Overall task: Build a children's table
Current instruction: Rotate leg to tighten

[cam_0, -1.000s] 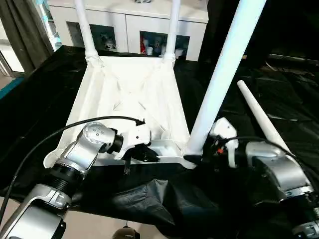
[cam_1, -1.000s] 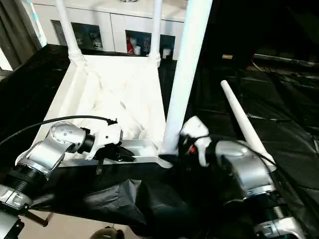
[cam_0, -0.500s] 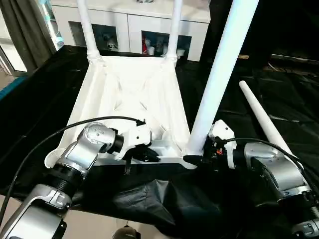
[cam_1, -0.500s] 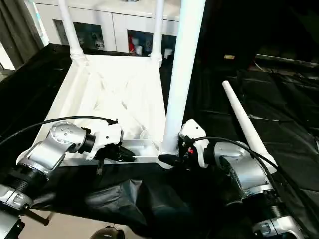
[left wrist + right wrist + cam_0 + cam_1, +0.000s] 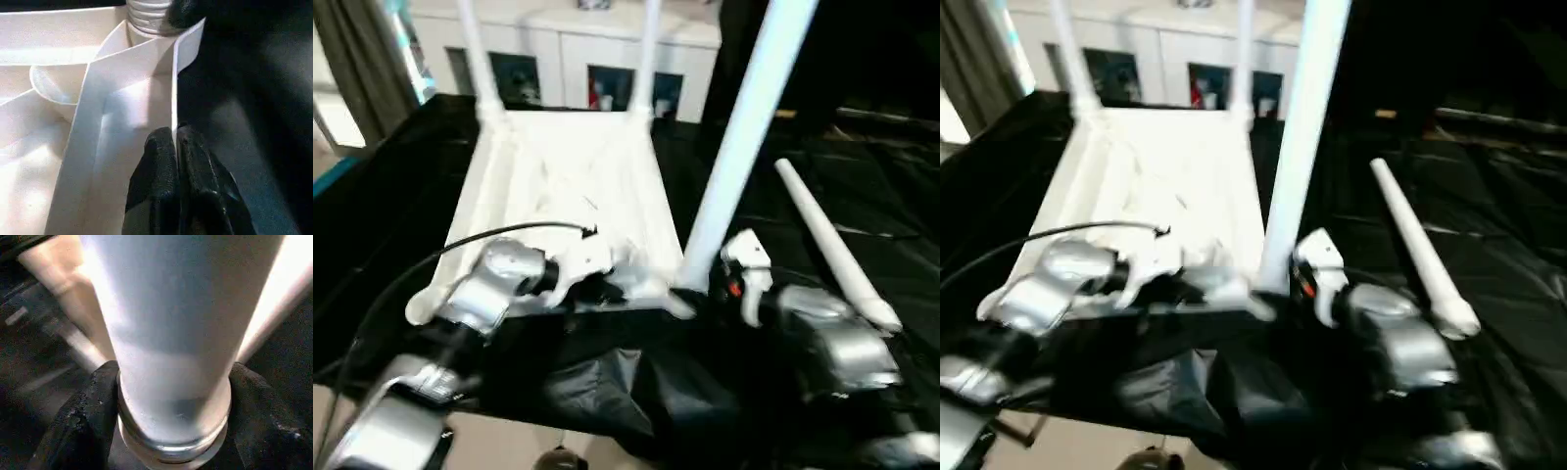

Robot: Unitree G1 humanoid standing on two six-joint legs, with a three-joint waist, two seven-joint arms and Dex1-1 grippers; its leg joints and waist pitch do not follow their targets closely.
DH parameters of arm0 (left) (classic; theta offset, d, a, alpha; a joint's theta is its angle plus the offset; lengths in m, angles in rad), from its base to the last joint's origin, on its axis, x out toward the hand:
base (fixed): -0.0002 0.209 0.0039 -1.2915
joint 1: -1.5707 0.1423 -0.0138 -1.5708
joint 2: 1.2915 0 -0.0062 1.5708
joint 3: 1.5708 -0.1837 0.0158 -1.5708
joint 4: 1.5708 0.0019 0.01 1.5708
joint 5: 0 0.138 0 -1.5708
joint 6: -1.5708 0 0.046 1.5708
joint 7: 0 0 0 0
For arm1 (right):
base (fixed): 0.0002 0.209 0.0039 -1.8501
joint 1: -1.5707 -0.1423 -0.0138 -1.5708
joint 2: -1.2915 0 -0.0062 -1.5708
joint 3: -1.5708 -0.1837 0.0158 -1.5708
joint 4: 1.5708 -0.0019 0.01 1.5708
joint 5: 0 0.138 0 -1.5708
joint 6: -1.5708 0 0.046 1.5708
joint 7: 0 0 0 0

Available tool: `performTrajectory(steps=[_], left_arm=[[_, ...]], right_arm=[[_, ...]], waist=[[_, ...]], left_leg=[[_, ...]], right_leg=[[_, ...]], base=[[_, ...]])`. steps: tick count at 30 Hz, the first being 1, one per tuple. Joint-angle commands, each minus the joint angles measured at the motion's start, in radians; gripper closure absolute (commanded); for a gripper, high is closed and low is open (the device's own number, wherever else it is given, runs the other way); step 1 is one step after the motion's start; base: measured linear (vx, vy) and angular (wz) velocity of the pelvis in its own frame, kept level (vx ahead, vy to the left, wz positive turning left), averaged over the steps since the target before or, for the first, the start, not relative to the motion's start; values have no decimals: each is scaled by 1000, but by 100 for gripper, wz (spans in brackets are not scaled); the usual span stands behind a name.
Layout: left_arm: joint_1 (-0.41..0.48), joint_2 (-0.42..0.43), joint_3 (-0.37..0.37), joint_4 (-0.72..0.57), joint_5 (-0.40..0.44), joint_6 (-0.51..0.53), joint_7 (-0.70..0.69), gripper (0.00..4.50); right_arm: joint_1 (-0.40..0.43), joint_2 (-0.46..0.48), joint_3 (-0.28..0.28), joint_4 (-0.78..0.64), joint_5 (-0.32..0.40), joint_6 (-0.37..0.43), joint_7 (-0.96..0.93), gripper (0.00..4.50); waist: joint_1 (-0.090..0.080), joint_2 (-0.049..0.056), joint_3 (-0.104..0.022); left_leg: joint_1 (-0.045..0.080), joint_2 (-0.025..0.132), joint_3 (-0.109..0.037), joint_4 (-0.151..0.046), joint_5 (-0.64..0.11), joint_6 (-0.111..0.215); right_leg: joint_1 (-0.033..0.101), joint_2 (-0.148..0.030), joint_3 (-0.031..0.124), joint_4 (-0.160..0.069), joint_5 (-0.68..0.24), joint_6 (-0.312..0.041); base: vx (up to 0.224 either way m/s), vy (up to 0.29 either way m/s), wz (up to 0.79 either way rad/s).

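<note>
The table top (image 5: 570,186) lies upside down on the black cloth (image 5: 607,392). The left gripper (image 5: 174,142) is pressed together on its near rim. The right gripper (image 5: 171,382) pinches the upright leg (image 5: 744,127) at the near right corner. A loose leg (image 5: 827,245) lies to the right.

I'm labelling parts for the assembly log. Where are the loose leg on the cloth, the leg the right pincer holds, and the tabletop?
Loose leg (image 5: 832,245), left eye view, mid-shaft.
Held leg (image 5: 734,157), left eye view, mid-shaft above the right pincer (image 5: 173,396).
Tabletop (image 5: 568,176), left eye view, ribbed underside.
</note>
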Motion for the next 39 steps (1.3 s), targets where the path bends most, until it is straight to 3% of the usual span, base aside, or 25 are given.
performTrajectory(steps=[1,5,9,12,13,15,17,19,20,23,24,27,28,31,35,39], left_arm=[[-32,-63,-12,41,32,44,110,450],[-60,-153,-11,76,52,100,235,450],[-61,-230,-38,66,62,117,267,450],[-61,-247,-43,66,64,112,265,450],[-60,-238,-49,65,67,98,251,450],[-58,-226,-53,62,68,81,240,450],[-47,-188,-56,48,67,47,201,450],[-35,-160,-59,35,67,22,166,450],[-31,-151,-59,31,68,25,158,450],[-6,-100,-63,-5,50,-7,75,450],[1,-86,-62,-14,43,-21,52,450],[21,-39,-55,-41,14,-54,-29,450],[26,-23,-52,-46,6,-58,-51,450],[38,21,-51,-57,-14,-90,-122,450],[52,45,-47,-84,-53,-95,-195,450],[58,60,-43,-100,-78,-103,-247,450]], right_arm=[[-32,75,-50,103,-8,35,-214,173],[-80,182,-103,188,-15,43,-423,173],[-109,252,-77,221,-49,9,-488,173],[-117,263,-54,225,-73,-19,-470,173],[-117,262,-58,213,-58,-27,-443,117],[-118,254,-62,203,-54,-30,-432,104],[-114,218,-62,169,-35,3,-370,94],[-105,183,-49,131,-34,27,-323,82],[-102,171,-43,120,-45,24,-318,63],[-76,102,-41,43,-26,53,-226,63],[-65,75,-36,16,-17,63,-183,63],[-10,-46,15,-84,-6,61,1,63],[8,-82,28,-116,6,65,62,63],[41,-154,46,-194,55,97,193,63],[53,-201,68,-229,76,117,274,63],[41,-228,90,-226,55,100,303,63]], waist=[[-16,5,-48],[-37,11,-51],[-39,15,-52],[-42,19,-53],[-40,20,-54],[-39,19,-54],[-39,20,-55],[-37,16,-63],[-35,17,-62],[-28,6,-63],[-21,10,-65],[-4,9,-71],[0,4,-72],[8,7,-74],[7,10,-72],[8,13,-67]], left_leg=[[43,76,-64,-82,-506,-108],[40,78,-78,-88,-573,-128],[54,75,-75,-88,-615,-129],[53,74,-76,-94,-638,-126],[52,73,-75,-96,-633,-123],[56,72,-71,-95,-623,-117],[51,72,-71,-96,-606,-108],[36,75,-65,-98,-511,-93],[39,75,-63,-97,-494,-91],[40,74,-50,-88,-436,-58],[43,76,-50,-85,-412,-47],[39,78,-41,-79,-318,-22],[30,78,-39,-78,-272,-7],[26,78,-38,-70,-220,25],[29,80,-38,-71,-249,14],[35,83,-40,-79,-323,-25]], right_leg=[[7,-99,45,-103,-547,-136],[9,-98,36,-113,-579,-100],[-1,-94,36,-123,-542,-97],[5,-88,33,-124,-503,-91],[4,-88,37,-121,-482,-95],[-1,-88,43,-121,-459,-105],[4,-86,45,-117,-426,-111],[18,-87,49,-102,-319,-130],[15,-85,49,-100,-301,-136],[15,-89,55,-102,-305,-152],[15,-88,54,-101,-304,-154],[22,-80,53,-84,-170,-174],[28,-78,51,-75,-119,-187],[32,-77,46,-63,-53,-215],[30,-79,46,-69,-117,-231],[24,-82,49,-78,-211,-223]], base=[[-57,5,-10],[-14,1,-2],[0,0,0],[0,0,0],[0,0,0],[0,0,0],[0,0,0],[0,0,0],[0,0,0],[0,0,0],[51,-40,6],[58,-36,7],[52,-14,1],[17,-5,0],[0,0,0],[0,0,0]])
